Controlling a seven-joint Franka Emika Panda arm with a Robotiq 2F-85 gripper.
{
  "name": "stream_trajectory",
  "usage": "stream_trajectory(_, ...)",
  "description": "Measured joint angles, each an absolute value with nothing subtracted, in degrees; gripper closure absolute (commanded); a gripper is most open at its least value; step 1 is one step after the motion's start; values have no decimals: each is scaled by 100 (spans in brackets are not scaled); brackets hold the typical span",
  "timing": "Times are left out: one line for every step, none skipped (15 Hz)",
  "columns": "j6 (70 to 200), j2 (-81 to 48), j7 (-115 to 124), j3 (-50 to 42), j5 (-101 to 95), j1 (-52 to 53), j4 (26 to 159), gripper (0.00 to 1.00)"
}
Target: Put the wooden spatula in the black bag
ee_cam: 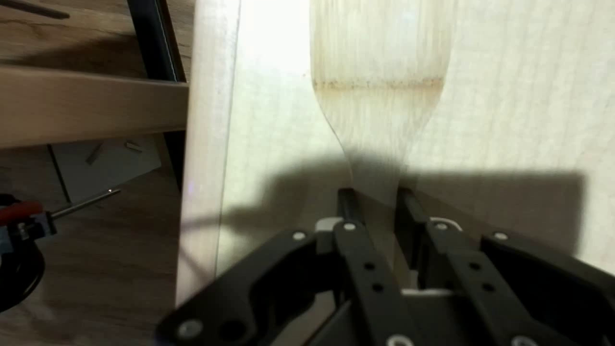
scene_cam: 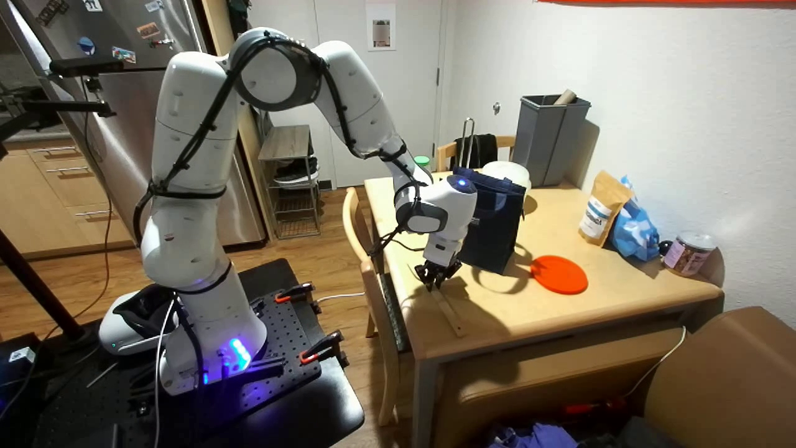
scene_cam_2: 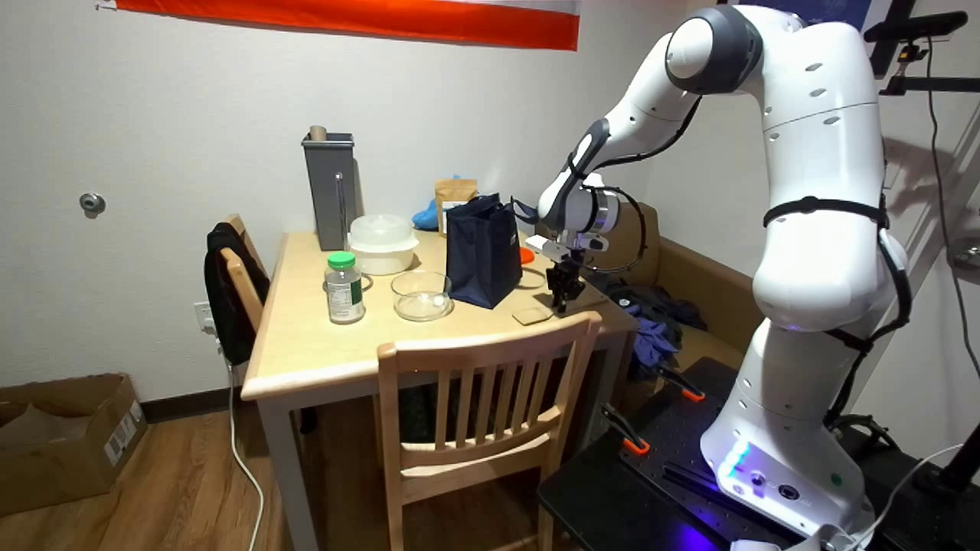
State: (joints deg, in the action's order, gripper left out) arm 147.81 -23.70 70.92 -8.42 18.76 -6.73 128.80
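The wooden spatula (scene_cam: 448,315) is pale and lies on or just above the table near its edge. Its wide blade (ee_cam: 382,53) points up in the wrist view and also shows in an exterior view (scene_cam_2: 534,314). My gripper (ee_cam: 375,194) points down with its fingers on either side of the narrow neck; the neck fills the gap, so it looks shut on the spatula. The gripper also shows in both exterior views (scene_cam: 434,286) (scene_cam_2: 562,308). The black bag (scene_cam: 491,233), dark and boxy, stands upright beside the gripper, in both exterior views (scene_cam_2: 481,256). Its inside is hidden.
A flat orange disc (scene_cam: 559,274) lies past the bag. A glass bowl (scene_cam_2: 421,297), a green-lidded jar (scene_cam_2: 344,291) and a white container (scene_cam_2: 381,246) stand on the bag's far side. A grey bin (scene_cam: 550,143) stands behind. A wooden chair (scene_cam_2: 490,342) is at the edge.
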Motion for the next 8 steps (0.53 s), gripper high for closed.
stream_trajectory(14781,-2370,7092,-843,1876,-673,12880,94)
stream_trajectory(14780,-2370,7092,-843,1876,-673,12879,94)
stream_trajectory(14780,-2369,7092,-848,1872,-670,12879,94)
stream_trajectory(14742,-2358,7093,-877,1813,-653,12877,94)
stream_trajectory(14656,-2321,7100,-931,1709,-623,12875,94)
stream_trajectory(14517,-2250,7110,-1001,1553,-587,12874,94)
stream_trajectory(14340,-2142,7112,-1079,1381,-550,12874,94)
stream_trajectory(14150,-1999,7120,-1151,1185,-515,12875,94)
